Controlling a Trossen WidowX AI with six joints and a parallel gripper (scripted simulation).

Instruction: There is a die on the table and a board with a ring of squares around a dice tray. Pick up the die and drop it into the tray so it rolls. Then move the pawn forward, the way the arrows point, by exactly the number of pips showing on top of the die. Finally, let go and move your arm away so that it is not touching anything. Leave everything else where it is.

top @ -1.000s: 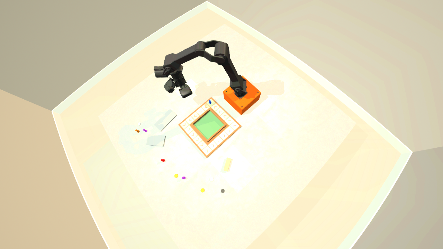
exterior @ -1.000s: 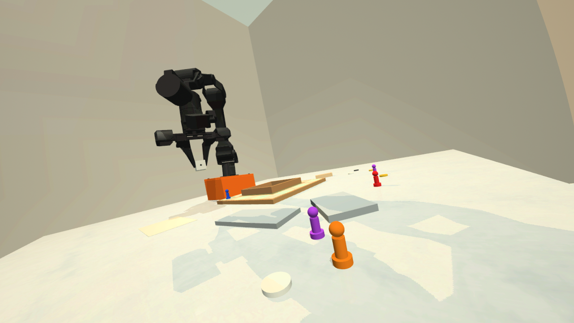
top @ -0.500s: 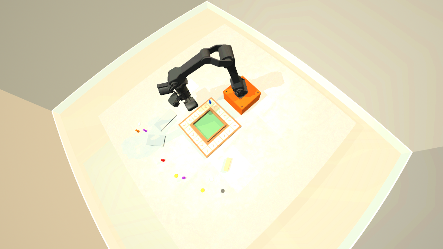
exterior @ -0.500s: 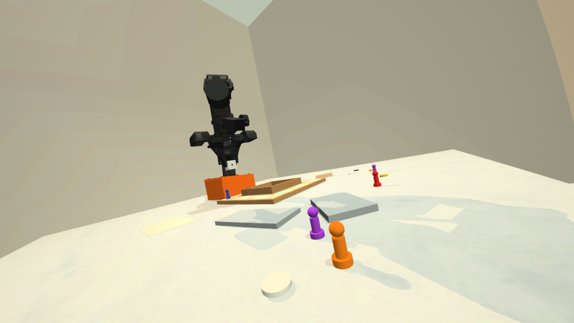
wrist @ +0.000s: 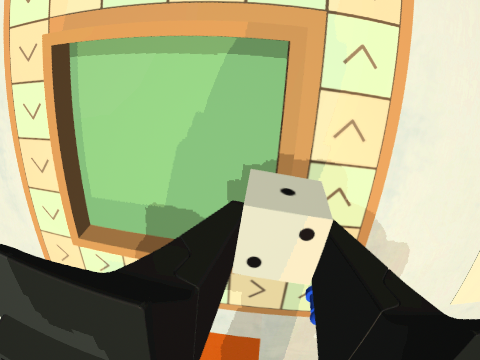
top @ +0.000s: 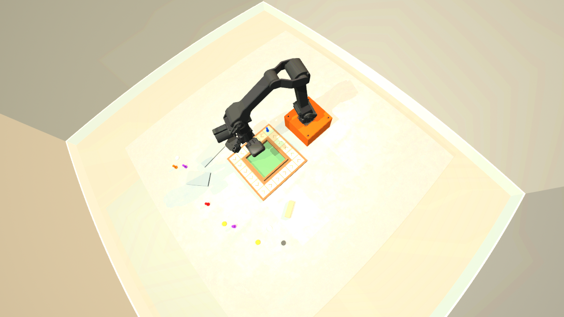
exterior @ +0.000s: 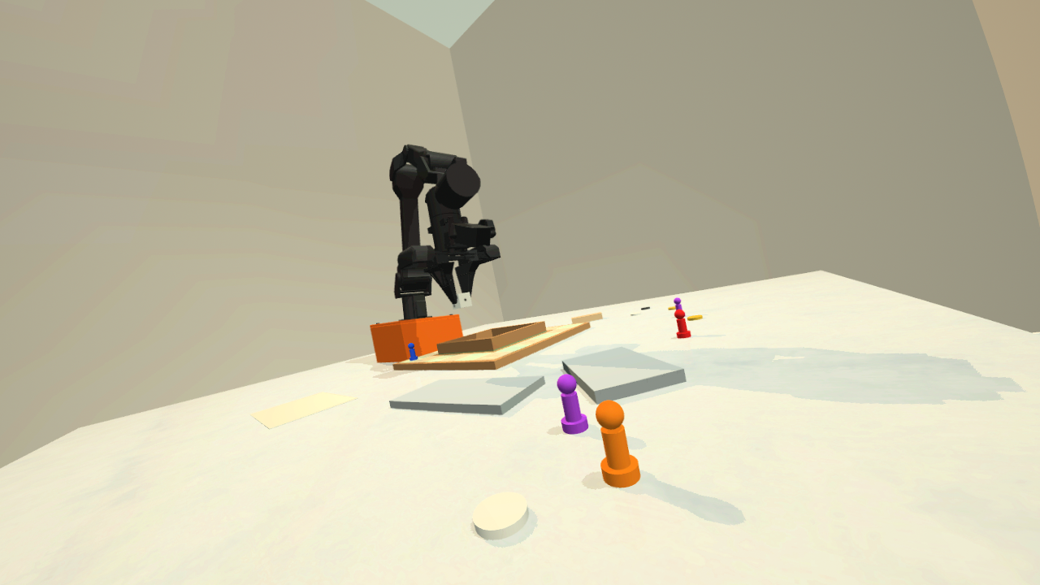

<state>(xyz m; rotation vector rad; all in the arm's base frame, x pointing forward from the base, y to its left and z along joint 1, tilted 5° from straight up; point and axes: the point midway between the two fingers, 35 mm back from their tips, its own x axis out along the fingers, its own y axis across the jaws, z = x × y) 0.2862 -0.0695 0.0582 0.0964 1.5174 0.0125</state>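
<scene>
My gripper (exterior: 458, 299) (wrist: 279, 220) is shut on the white die (exterior: 465, 299) (wrist: 282, 242), held in the air above the board. In the wrist view one die face shows one pip and another shows two. The square board (top: 263, 199) (exterior: 444, 366) (wrist: 403, 75) has a ring of arrowed squares around the dice tray (exterior: 465, 348) (wrist: 300, 100), which has a green floor. The die appears over the tray's edge in the wrist view. The blue pawn (top: 267, 129) (exterior: 412, 353) (wrist: 311, 302) stands upright at a board corner, partly hidden by a finger in the wrist view.
Two grey slabs (exterior: 465, 396) (exterior: 625, 370) lie beside the board. Purple (exterior: 571, 409), orange (exterior: 617, 451) and red (exterior: 681, 325) figures stand farther out. A cream disc (exterior: 500, 513), a yellow block (top: 289, 209) and a grey disc (top: 283, 242) lie around. The orange base (top: 307, 128) is near the pawn.
</scene>
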